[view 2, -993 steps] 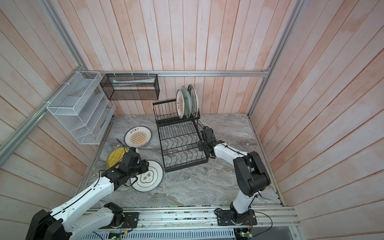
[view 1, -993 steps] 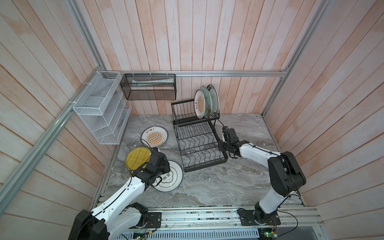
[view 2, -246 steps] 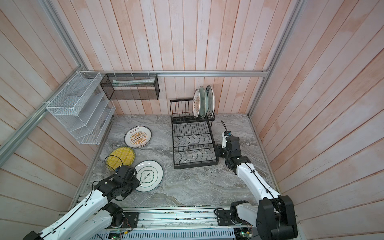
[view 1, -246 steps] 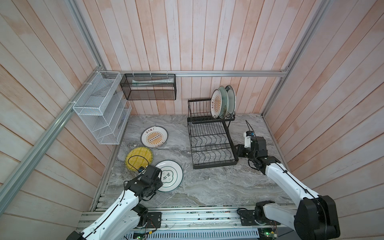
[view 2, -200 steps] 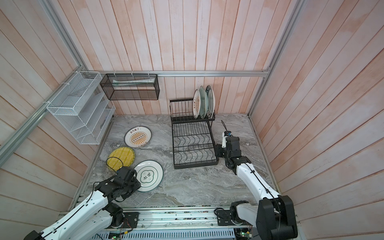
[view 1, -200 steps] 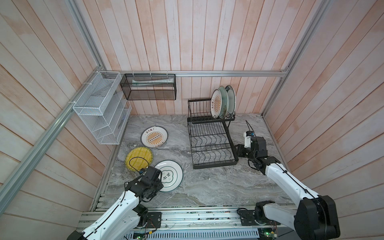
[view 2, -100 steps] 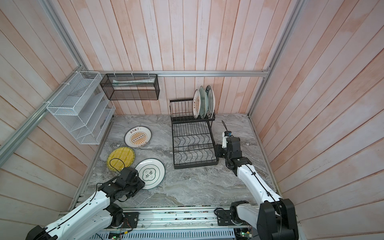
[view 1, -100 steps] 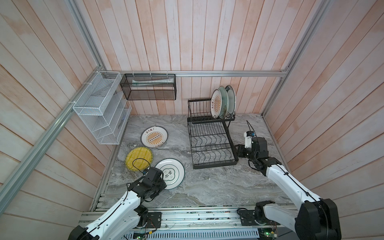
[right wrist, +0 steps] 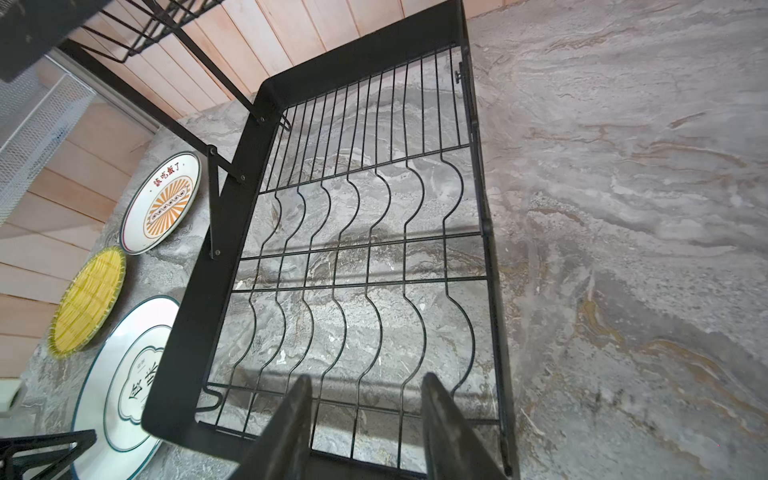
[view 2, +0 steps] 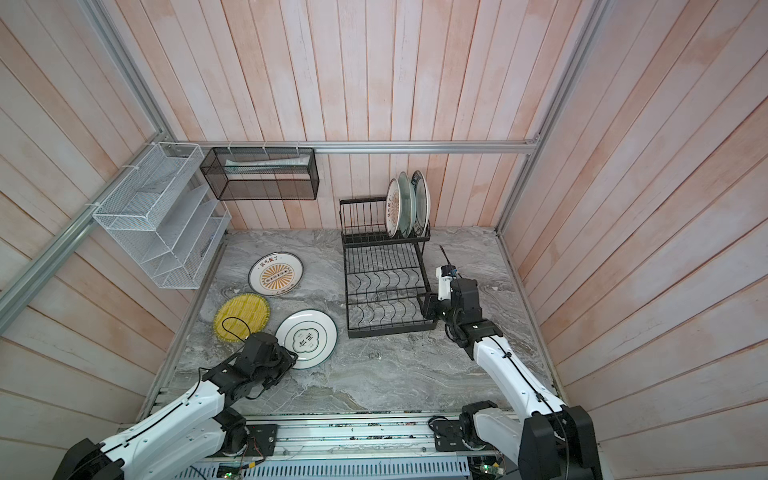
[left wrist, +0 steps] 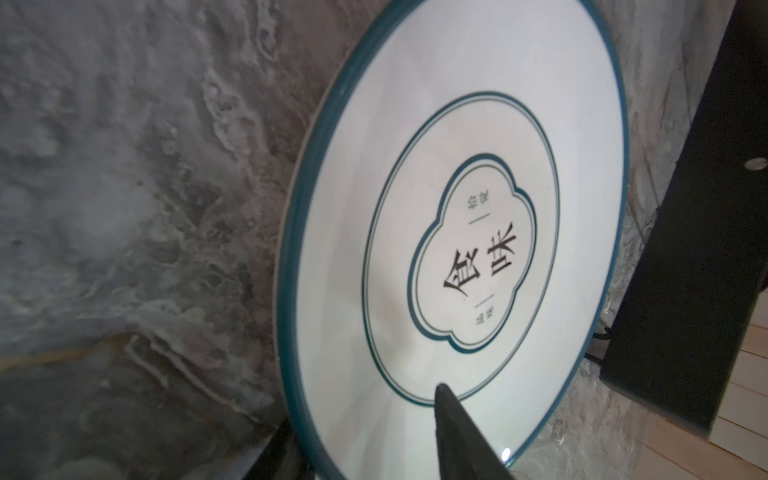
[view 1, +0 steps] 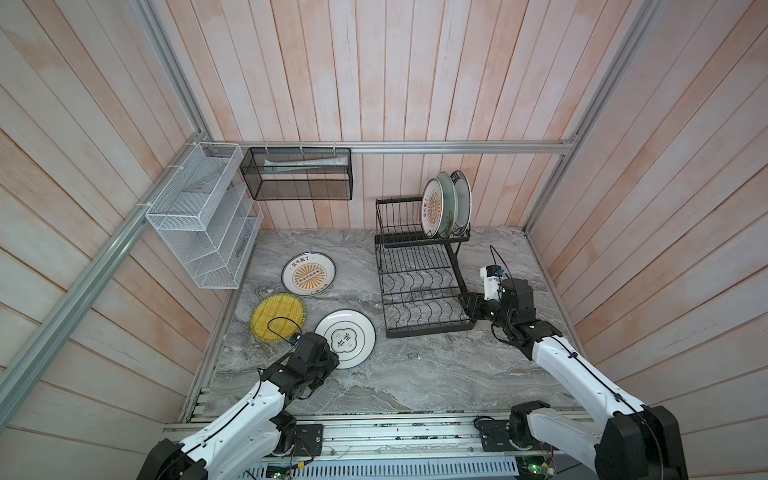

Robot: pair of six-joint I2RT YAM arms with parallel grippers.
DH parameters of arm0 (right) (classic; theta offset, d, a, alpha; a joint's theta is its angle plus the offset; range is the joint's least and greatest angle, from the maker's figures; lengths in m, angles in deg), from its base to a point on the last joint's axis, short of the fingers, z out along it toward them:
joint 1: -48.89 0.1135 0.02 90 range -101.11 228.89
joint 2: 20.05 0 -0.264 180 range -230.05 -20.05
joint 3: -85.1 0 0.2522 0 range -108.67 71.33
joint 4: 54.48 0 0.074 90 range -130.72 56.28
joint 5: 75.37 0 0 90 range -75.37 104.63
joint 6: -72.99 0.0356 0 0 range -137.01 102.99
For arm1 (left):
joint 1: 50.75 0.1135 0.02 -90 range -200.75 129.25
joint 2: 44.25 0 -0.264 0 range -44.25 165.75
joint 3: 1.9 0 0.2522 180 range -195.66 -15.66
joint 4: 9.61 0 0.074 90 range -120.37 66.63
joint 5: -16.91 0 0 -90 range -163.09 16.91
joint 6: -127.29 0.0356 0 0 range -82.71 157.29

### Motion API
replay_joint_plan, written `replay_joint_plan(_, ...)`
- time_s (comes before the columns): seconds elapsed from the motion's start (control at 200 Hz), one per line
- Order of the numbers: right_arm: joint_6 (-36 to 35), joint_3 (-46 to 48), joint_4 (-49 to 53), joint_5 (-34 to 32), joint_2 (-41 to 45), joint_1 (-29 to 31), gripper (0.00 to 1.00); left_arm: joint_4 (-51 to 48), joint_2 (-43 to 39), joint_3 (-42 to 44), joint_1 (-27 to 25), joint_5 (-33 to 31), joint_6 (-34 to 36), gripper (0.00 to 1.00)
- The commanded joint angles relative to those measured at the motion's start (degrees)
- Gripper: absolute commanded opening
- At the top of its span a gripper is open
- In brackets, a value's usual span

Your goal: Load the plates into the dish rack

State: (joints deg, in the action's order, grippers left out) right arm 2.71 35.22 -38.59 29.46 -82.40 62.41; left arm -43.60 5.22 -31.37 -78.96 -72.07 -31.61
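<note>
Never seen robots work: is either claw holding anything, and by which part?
Left gripper straddles the green-ringed plate's near rim; a firm grip cannot be told. Right gripper stands open at the rack's edge, holding nothing.

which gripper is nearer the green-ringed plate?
Left. The left gripper has its jaws straddling the green-ringed plate at its near rim; the right gripper is beyond the dish rack, at its opposite edge.
</note>
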Motion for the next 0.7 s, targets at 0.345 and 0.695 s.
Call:
replay_joint_plan(0.345,1.87,2.49,-2.9,1.87,1.7,1.67,0.44,3.71,-3.07,4.18,-0.31,-2.98,-7.13,0.41)
replay_joint_plan(0.695,2.63,3.86,-4.3,3.44,2.82,1.77,0.44,6.33,-3.35,6.04,-0.28,-3.48,-9.16,0.29)
